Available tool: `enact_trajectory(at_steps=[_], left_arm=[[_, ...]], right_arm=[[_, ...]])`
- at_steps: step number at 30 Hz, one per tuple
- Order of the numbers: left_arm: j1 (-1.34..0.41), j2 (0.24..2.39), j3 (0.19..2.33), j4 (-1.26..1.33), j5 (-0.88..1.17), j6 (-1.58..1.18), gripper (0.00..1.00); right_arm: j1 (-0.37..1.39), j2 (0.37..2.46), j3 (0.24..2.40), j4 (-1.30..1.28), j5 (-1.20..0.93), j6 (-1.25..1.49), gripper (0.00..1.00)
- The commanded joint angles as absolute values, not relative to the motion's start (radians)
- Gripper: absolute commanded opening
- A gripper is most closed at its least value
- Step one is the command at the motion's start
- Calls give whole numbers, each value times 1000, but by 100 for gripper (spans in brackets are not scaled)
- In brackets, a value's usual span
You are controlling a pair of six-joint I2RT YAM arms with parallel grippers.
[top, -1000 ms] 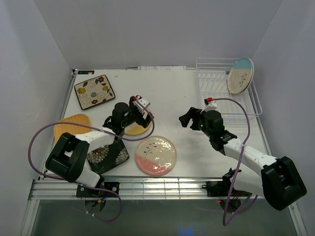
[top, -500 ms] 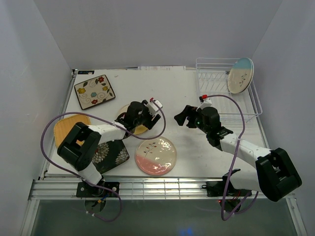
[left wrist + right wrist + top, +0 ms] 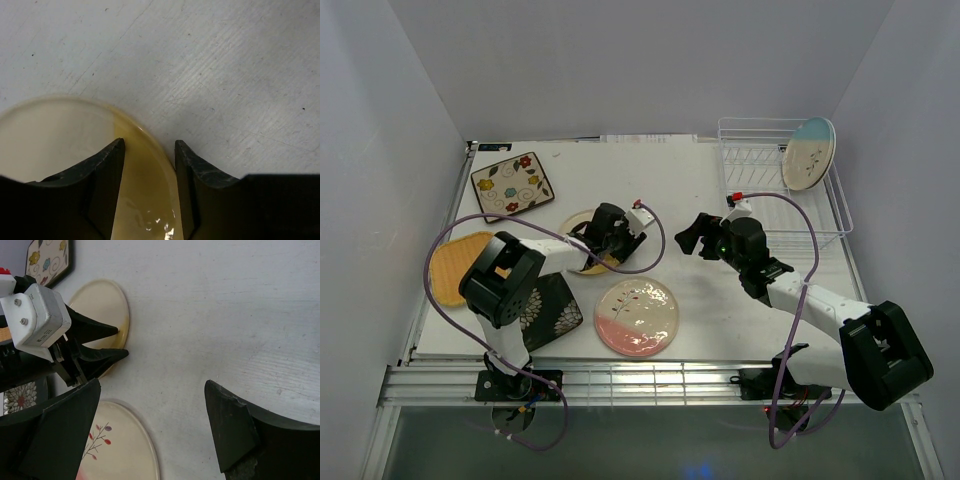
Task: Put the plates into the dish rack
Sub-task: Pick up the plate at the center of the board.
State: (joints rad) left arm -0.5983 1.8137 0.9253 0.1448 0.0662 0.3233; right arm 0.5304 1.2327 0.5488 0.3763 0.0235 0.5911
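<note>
Left arm: folded low over the table (image 3: 670,190), elbow raised.
Left claw (image 3: 149,145): part spread and set astride the rim of the yellow-half plate (image 3: 60,130); one finger is seen over the plate, the other over bare table.
Right arm: stretched toward mid-table.
Right claw (image 3: 152,384): spread wide above the tabletop.
Dish rack (image 3: 740,160): placed at the far right corner, with the blue-half plate (image 3: 808,152) stood on edge in it.
Surface: white and scuffed; the pink-half plate (image 3: 637,316) is laid near the front.
Room: enclosed by plain pale walls.
</note>
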Motion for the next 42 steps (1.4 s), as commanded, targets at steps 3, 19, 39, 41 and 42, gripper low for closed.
enact_trajectory(at_steps=[3, 19, 39, 41, 42], left_arm=[[-603, 1822, 982, 83, 60, 318, 44], [-606, 1833, 1019, 35, 156, 276, 0], [-611, 1805, 979, 49, 198, 350, 44], [-612, 1805, 976, 49, 186, 357, 45], [-612, 1804, 976, 49, 183, 360, 45]], right_arm=[[534, 1227, 580, 417, 37, 589, 90], [534, 1238, 584, 413, 57, 595, 90], [535, 1401, 686, 394, 48, 657, 90], [534, 1393, 681, 397, 49, 653, 90], [534, 1391, 680, 396, 51, 653, 90]])
